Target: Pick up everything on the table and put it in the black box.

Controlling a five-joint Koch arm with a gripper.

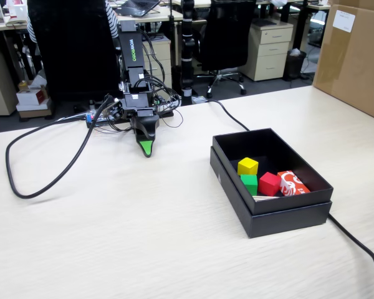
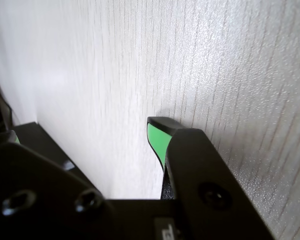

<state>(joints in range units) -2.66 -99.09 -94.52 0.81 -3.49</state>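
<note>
Inside the black box (image 1: pixel 271 180), at the right of the fixed view, lie a yellow cube (image 1: pixel 247 166), a green cube (image 1: pixel 249 184), a red cube (image 1: pixel 269 184) and a red-and-white packet (image 1: pixel 293 184). A pale thin item rests along the front inner wall; its identity cannot be determined. The four items sit close together near the front of the box.

No loose item is visible on the table (image 1: pixel 143 237) in either view. Only a black cable (image 1: pixel 50 177) and a second cable by the box lie on the surface. Judged from this, the collection appears complete, with nothing left to pick up.

The gripper (image 1: pixel 146 148) points down at the table near the arm's base, well apart from the box and to its left in the fixed view. It carries nothing. The wrist view shows one green-faced fingertip (image 2: pixel 159 139) against bare table. The second fingertip is not clearly shown, so whether the jaws are spread or pressed together cannot be told.

A cardboard carton (image 1: pixel 355 56) stands at the far right edge of the table.
</note>
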